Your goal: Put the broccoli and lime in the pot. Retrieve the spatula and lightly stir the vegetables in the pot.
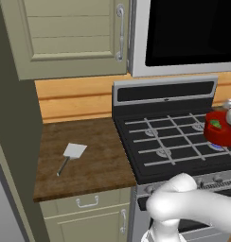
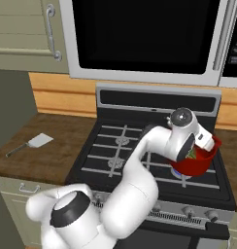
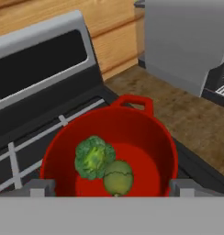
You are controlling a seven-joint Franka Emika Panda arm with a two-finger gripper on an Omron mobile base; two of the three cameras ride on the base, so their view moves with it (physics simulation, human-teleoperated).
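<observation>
The red pot (image 3: 146, 120) stands on the stove's right front burner, also seen as the red pot (image 1: 222, 136) and red pot (image 2: 202, 166). Inside it lie the lumpy green broccoli (image 3: 93, 158) and, touching it, the round yellow-green lime (image 3: 117, 178). My gripper (image 3: 111, 188) hangs open just above the pot, its fingertips (image 3: 38, 187) wide apart over the rim with nothing between them. The gripper (image 2: 200, 146) sits over the pot's near side. The spatula (image 1: 71, 155) lies flat on the wooden counter left of the stove, the same spatula (image 2: 35, 143) with its handle pointing toward the counter's front.
A black gas stove (image 1: 169, 142) with grates carries the pot. A microwave (image 2: 144, 34) hangs above it and cabinets (image 1: 70, 33) are at upper left. A grey appliance (image 3: 187, 41) stands on the counter right of the stove.
</observation>
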